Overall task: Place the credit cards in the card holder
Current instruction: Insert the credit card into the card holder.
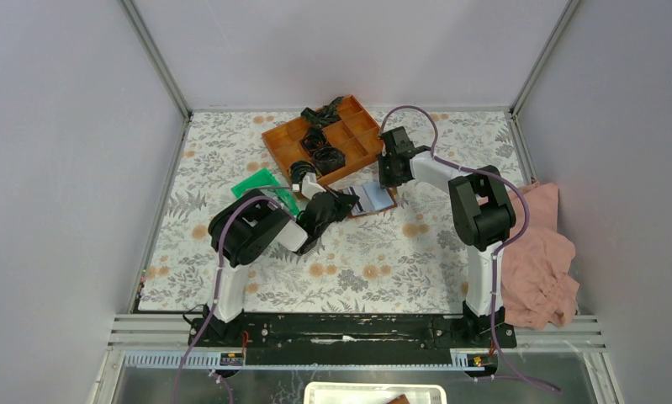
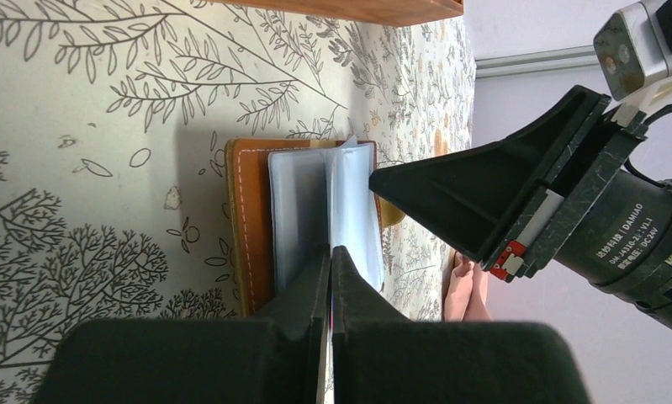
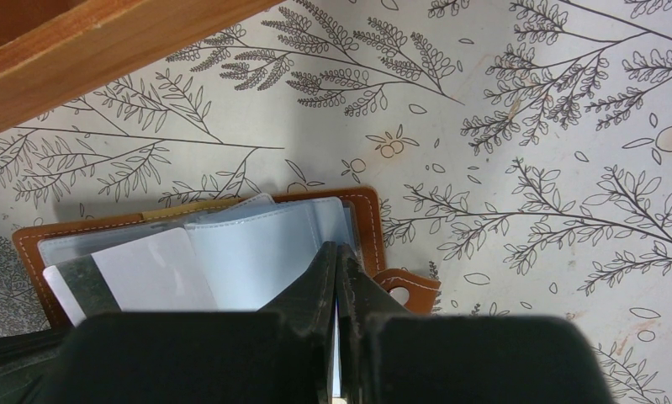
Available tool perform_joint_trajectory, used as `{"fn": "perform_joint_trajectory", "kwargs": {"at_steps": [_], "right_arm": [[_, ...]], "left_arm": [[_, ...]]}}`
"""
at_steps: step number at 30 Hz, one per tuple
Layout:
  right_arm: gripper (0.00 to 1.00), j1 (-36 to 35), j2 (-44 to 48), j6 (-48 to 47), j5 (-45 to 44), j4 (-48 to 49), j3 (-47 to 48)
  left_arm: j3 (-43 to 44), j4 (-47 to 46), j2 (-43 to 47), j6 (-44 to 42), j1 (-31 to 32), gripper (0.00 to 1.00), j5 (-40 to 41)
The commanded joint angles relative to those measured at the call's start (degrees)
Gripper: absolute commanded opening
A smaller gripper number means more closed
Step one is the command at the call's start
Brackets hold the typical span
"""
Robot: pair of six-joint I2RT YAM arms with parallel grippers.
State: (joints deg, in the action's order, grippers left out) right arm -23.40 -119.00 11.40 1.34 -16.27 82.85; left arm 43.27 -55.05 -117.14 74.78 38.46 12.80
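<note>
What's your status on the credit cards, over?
Left gripper shut on credit card. Right gripper shut, pinching card holder sleeve. Card partly over open holder, nothing blocking.

Orange compartment tray (image 1: 359,128) sitting upper center, black coiled items (image 1: 320,150) lying in its compartments. Green plastic tray (image 1: 263,183) lying just lower left of it. Pink cloth (image 1: 541,261) bunching at right edge. Floral table cover (image 1: 383,261) spreading underneath. White tray (image 1: 374,392) peeking in at bottom edge.

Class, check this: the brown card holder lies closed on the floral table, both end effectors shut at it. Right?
No: the card holder lies open, its clear sleeves exposed, as the right wrist view shows. It is on the floral table, with the left end effector and right end effector shut at it.
</note>
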Motion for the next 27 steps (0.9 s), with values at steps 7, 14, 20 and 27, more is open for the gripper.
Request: {"fn": "perform_joint_trajectory", "kwargs": {"at_steps": [7,14,20,27], "right_arm": [[0.03,0.03,-2.02,0.16,1.34,-3.24,-1.75],[0.03,0.01,-2.03,0.04,1.28,-3.42,-1.85],[0.03,0.02,-2.10,0.03,1.29,-3.46,-1.90],[0.03,0.09,-1.98,0.03,1.12,-3.46,-1.81]], "left_arm": [[0.69,-4.62,-2.25,2.75,-0.16,0.00,0.10],[2.11,-5.10,-3.26,3.43,0.17,0.00,-0.38],[2.18,-5.24,-3.44,3.65,0.37,0.00,-0.23],[2.54,-5.38,-3.71,2.55,0.39,0.00,-1.34]]}}
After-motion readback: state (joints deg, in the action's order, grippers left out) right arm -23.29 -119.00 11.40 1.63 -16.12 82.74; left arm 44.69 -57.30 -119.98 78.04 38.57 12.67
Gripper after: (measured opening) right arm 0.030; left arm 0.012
